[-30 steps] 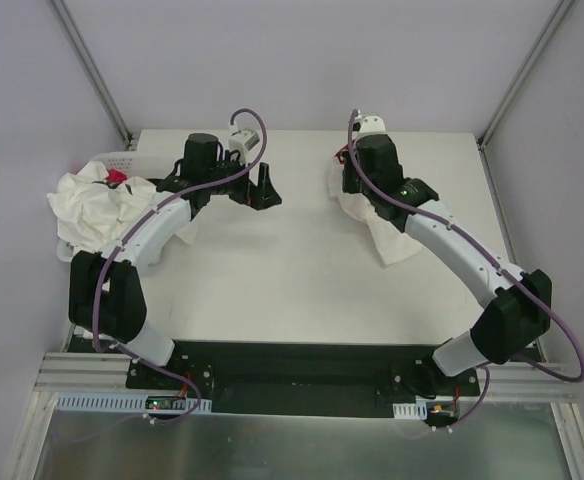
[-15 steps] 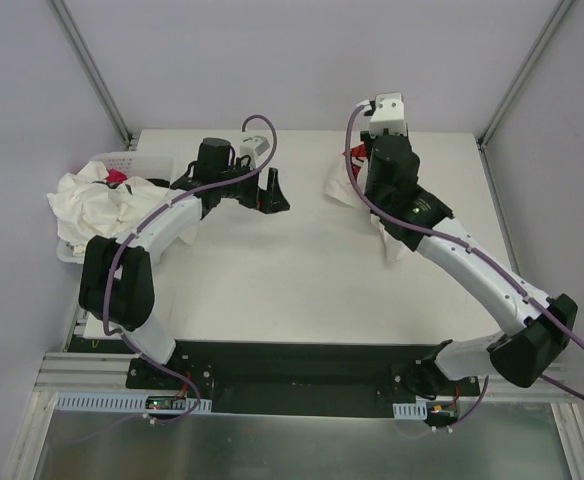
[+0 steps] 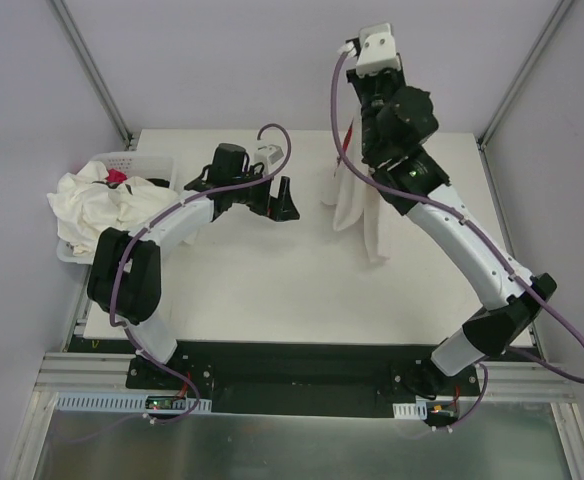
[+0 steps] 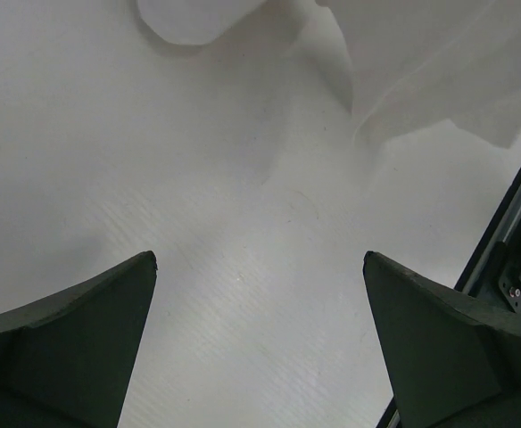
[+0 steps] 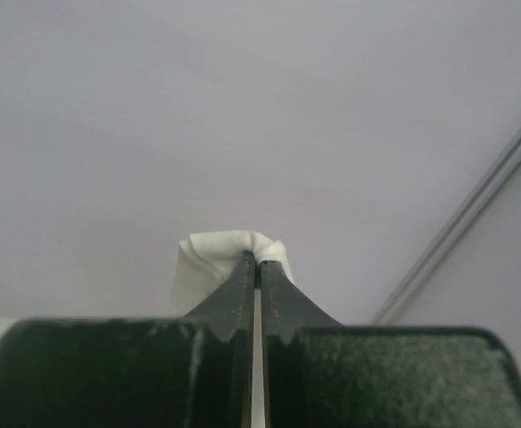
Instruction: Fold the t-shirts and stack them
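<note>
Find the right gripper (image 5: 257,260) pinched tight on a fold of one t-shirt (image 3: 357,205), high above the far right of the table (image 3: 272,280). Read the height as a means of hanging the cloth free of creases, lower end at or near the surface. Find the left gripper (image 4: 259,259) low over the table just left of that t-shirt, jaws wide apart and empty, likely placed to take a lower corner. Locate the white basket (image 3: 137,160) at far left, heaped with crumpled shirts (image 3: 97,205) spilling over its rim, small red packet (image 3: 118,178) on top
</note>
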### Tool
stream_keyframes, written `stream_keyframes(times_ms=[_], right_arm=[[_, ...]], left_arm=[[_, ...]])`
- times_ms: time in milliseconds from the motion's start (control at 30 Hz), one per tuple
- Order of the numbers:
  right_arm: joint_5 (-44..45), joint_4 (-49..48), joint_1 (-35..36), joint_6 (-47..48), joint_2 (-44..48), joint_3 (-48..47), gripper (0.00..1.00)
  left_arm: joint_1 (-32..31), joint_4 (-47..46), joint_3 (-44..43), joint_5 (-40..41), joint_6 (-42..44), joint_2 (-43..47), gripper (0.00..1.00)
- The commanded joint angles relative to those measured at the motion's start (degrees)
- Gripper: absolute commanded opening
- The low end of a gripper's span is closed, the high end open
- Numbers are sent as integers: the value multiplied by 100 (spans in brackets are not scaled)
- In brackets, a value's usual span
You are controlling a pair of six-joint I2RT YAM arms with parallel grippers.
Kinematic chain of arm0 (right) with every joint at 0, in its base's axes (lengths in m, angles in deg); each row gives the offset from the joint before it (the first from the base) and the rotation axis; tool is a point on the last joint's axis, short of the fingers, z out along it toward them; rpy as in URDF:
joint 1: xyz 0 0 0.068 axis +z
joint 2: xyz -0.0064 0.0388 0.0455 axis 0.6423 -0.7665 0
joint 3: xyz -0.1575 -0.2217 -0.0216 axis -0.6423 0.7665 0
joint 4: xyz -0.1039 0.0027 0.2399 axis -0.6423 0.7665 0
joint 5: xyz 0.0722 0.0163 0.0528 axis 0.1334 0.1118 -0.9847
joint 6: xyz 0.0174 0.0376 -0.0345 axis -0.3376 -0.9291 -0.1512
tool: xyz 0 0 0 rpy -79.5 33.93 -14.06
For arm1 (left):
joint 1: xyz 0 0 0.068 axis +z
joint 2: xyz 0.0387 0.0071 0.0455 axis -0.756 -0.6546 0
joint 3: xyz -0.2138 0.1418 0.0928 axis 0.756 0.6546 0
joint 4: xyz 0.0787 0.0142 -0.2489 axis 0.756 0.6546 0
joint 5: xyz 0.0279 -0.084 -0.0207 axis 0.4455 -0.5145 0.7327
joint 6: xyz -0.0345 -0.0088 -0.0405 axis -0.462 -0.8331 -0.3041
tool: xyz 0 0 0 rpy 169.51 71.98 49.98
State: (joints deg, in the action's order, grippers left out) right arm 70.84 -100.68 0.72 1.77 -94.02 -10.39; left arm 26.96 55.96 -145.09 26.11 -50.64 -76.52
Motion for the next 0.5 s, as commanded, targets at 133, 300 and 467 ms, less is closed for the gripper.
stream_keyframes(times_ms=[133,300,467], right_arm=[[-1600,125,-34,-571,-180,-2309,1],[-1628,293,-26,-755,-40,-2469,0],[-1522,346,-34,-738,75,-2267,1]], left_arm=[[-123,-210,-307,-195,-12,104,99],[-263,-210,-333,-133,-38,68,99],[-334,-201,-360,-71,-56,86,99]])
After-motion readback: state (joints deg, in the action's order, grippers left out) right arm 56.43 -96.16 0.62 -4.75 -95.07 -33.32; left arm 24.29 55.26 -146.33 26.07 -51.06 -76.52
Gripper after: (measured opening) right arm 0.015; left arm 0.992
